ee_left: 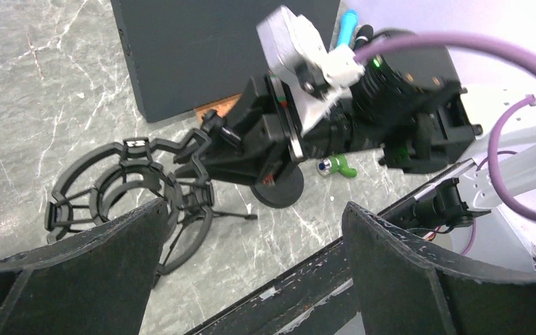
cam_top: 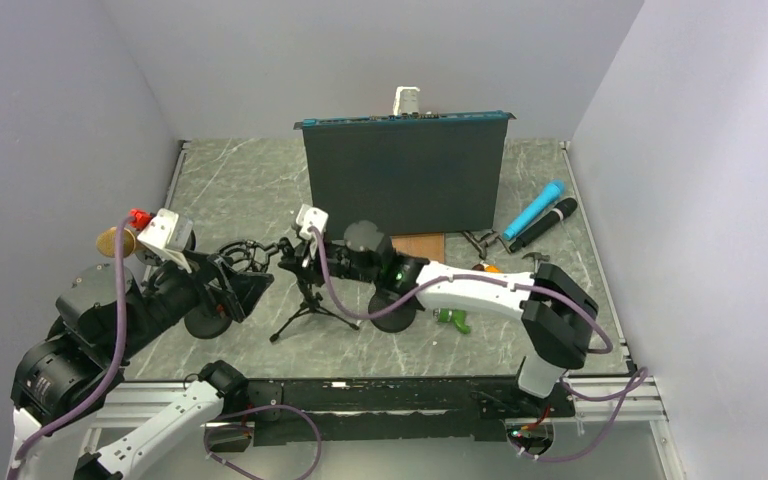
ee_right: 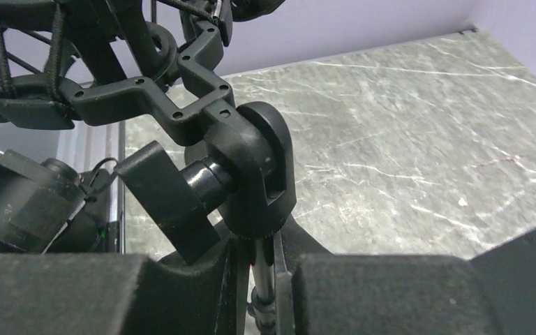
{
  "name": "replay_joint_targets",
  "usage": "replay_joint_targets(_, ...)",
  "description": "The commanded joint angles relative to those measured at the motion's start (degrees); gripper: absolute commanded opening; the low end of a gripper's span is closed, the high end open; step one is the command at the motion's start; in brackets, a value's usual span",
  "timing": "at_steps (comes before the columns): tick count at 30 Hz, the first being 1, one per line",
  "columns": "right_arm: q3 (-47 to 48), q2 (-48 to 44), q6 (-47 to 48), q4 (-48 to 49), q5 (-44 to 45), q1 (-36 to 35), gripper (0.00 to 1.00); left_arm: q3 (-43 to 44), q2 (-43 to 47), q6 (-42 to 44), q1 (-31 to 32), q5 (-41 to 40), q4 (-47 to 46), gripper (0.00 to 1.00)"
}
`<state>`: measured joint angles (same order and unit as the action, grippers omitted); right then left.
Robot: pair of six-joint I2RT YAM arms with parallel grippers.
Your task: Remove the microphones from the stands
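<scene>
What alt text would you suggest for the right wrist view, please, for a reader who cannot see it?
The right end effector is shut on the thin stem of the stand, just below its black swivel joint and clamp knob. The black shock mount reaches up and left, over a grey marbled table.

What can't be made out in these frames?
Top view: gold round object, partly hidden behind the left arm; identity unclear.
Right wrist view: stand pole below the right gripper's shut grip, covered by its own fingers.
Top view: small items right of the dark panel, too small to name.
</scene>
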<state>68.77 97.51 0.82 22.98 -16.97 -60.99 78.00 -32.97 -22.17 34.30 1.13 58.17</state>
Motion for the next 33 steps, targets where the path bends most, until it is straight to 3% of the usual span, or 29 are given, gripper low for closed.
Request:
replay_joint_targets(1, -5.74, -4.36, -2.79, 8.91, 20.00, -5.60, 0.00, -0.74, 0.73, -0.72, -0.10, -0.69, -1.54, 0.97)
replay_joint_targets(5, -7.18, -2.49, -1.53, 14.82, 42.07, -12.90, 0.00, -1.08, 0.78, -0.85, -0.07, -0.70, -2.01, 0.97)
replay_joint_targets(9, -4.99, 3.32, 7.93, 24.92, 64.15, -19.86, 0.00, -0.94, 0.93, -1.11, -0.05, -0.88, -1.55, 0.97)
replay_joint_targets(11, -4.26, 5.87, 12.77, 30.30, 69.39, -22.44, 0.01, -0.84, 1.27, -1.28, -0.03, -0.95, -1.13, 0.97)
replay_joint_targets(14, -3.37, 8.16, 16.49, 33.41, 71.91, -24.16, 0.15, -0.76, 1.89, -1.38, -0.03, -0.95, -0.72, 0.97)
replay_joint_targets(19, -4.00, 7.45, 14.37, 29.20, 70.76, -24.45, 0.32, -1.49, 2.52, -1.72, -0.04, -0.97, -0.93, 0.97)
replay_joint_targets(20, -4.62, 6.33, 12.50, 25.42, 68.35, -24.48, 0.51, -2.10, 2.56, -1.83, -0.03, -0.95, -1.40, 0.97)
replay_joint_targets(21, -4.80, 5.62, 11.67, 23.59, 67.32, -24.44, 0.59, -2.50, 2.59, -1.82, -0.07, -0.95, -1.56, 0.97)
replay_joint_targets(27, -6.32, 0.70, 5.93, 10.40, 58.47, -24.31, 0.98, -2.44, 1.87, -1.10, -0.10, -0.95, -1.71, 0.98)
replay_joint_targets(33, -11.63, -8.29, 2.00, -3.37, 39.06, -21.55, 1.00, -2.26, 0.97, -0.21, -0.07, -2.72, -1.61, 0.98)
